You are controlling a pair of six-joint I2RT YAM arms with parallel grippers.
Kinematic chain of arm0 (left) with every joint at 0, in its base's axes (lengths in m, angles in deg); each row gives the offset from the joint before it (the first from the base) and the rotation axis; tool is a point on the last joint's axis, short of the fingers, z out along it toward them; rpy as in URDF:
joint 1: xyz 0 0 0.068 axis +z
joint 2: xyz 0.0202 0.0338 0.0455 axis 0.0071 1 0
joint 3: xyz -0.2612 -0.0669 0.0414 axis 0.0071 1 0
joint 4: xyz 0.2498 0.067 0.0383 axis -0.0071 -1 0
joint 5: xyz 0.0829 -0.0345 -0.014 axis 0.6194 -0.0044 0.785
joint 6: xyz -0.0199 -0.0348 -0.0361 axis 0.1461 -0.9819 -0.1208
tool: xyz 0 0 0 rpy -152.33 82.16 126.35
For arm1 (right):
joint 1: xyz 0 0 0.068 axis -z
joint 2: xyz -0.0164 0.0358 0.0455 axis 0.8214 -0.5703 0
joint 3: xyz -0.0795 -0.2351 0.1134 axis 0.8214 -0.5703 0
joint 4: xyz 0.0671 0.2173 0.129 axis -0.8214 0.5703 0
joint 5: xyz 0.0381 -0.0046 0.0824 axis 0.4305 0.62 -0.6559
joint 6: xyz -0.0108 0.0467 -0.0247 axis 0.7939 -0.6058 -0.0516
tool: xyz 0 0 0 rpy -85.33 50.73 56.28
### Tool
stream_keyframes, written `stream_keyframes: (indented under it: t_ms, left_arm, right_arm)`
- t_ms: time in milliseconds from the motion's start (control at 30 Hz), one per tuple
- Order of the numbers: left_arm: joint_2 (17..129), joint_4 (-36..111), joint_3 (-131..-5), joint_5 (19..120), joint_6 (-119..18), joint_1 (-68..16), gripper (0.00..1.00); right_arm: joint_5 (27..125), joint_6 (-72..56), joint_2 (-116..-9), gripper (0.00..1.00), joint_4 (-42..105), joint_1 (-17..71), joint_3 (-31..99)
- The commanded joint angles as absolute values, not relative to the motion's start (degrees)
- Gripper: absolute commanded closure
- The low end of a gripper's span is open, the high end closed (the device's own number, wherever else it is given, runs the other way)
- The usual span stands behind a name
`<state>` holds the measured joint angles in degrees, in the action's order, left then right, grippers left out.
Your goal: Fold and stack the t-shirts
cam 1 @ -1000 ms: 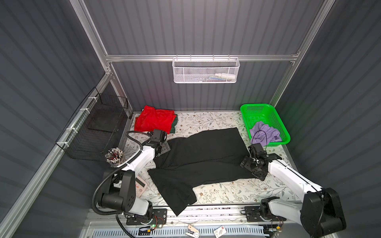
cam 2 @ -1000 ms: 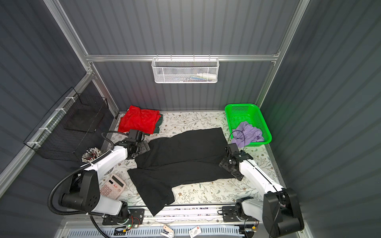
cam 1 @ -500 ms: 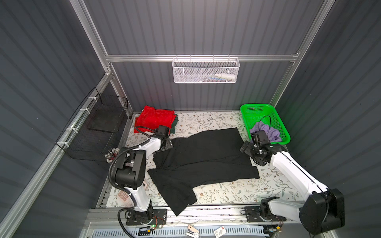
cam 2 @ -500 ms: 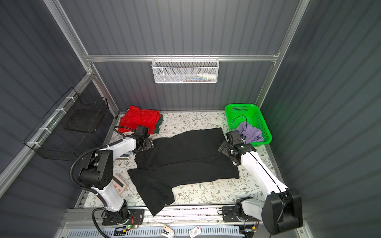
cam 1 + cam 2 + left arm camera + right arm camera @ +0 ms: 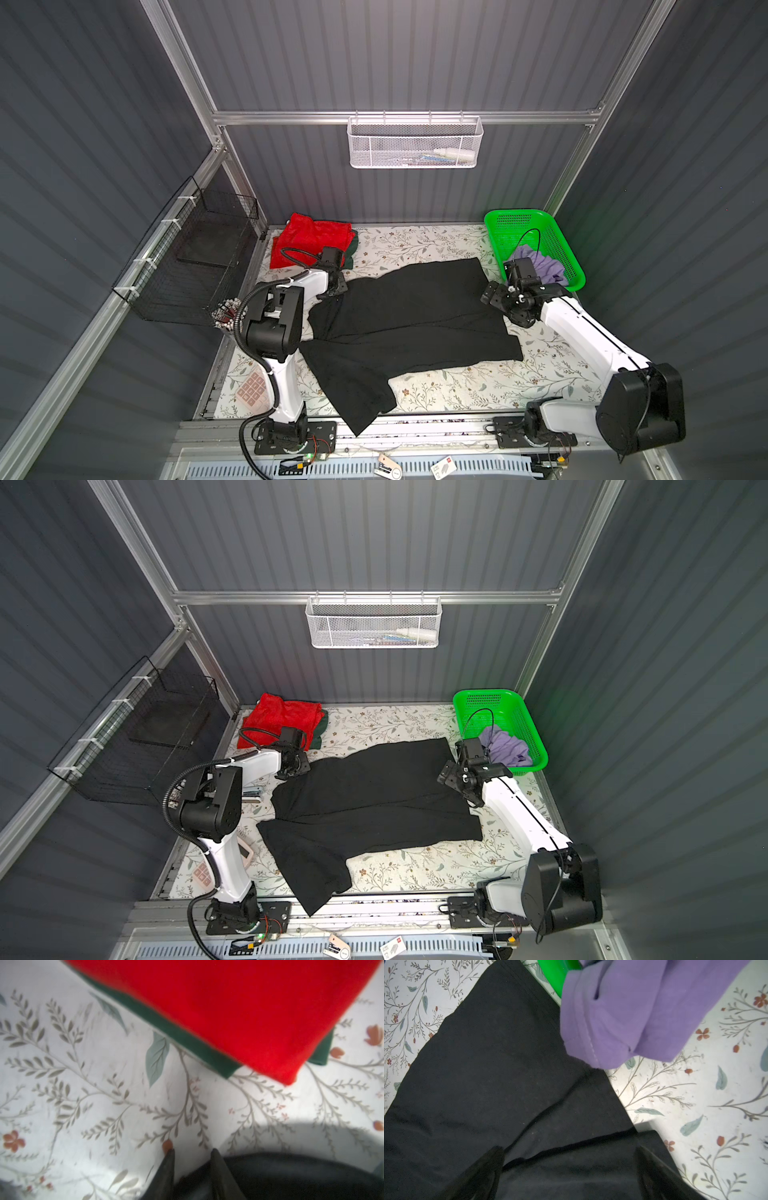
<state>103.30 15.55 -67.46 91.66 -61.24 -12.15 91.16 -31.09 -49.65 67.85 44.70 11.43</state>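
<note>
The black shirt (image 5: 407, 316) lies spread but creased across the middle of the tabletop (image 5: 457, 386), with one end trailing toward the bottom edge in both top views. At its upper left corner our left hand (image 5: 192, 1153) is drawn narrow, and dark cloth appears to sit between its fingers, so we judge it is still closing on the shirt's edge. At the right edge of the shirt our right hand (image 5: 571, 1167) hovers with its fingers wide apart and holds nothing.

The pinch could be shallow. If we lift from it, the cloth could slip out. If the left hand pulls before the right one grips, the shirt would drag and bunch rather than fold.

The lavender shirt (image 5: 643, 1005) spills out of the green basket (image 5: 515, 220) and lies beside the black shirt near our right hand. The red shirt (image 5: 249, 1005), folded on the dark green shirt (image 5: 187, 1039) at upper left, sits near the left hand, and a wide swing could knock it.
</note>
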Motion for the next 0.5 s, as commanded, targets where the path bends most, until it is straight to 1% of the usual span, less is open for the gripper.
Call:
stream_keyframes:
  t_ms: [0,33,200,300,333,400,467]
  left_arm:
    - [106.1,12.4,-68.7,87.9,-59.6,-12.0,0.95]
    - [106.0,12.3,-69.4,87.8,-59.4,-12.0,1.0]
    - [105.7,10.4,-72.8,86.1,-57.8,-12.0,1.0]
    - [104.3,10.0,-72.0,85.5,-57.6,-12.0,1.0]
    - [103.8,9.4,-71.6,85.5,-57.9,-12.0,0.93]
    - [102.7,8.9,-70.5,85.6,-58.4,-12.0,0.83]
    - [101.4,8.3,-69.2,86.7,-59.4,-12.0,0.65]
  right_arm:
    - [90.5,-30.2,-50.6,0.01,67.5,45.1,12.2]
    - [90.3,-30.2,-50.6,0.01,67.1,45.1,12.2]
    - [89.4,-30.3,-51.3,0.01,66.4,45.2,12.2]
    - [89.5,-30.1,-51.6,0.01,66.4,45.3,12.3]
    - [89.6,-30.0,-51.7,0.01,66.4,45.2,12.4]
    - [89.4,-29.8,-51.9,0.01,66.2,45.4,12.6]
    - [88.9,-29.6,-52.1,0.01,66.0,45.4,12.8]
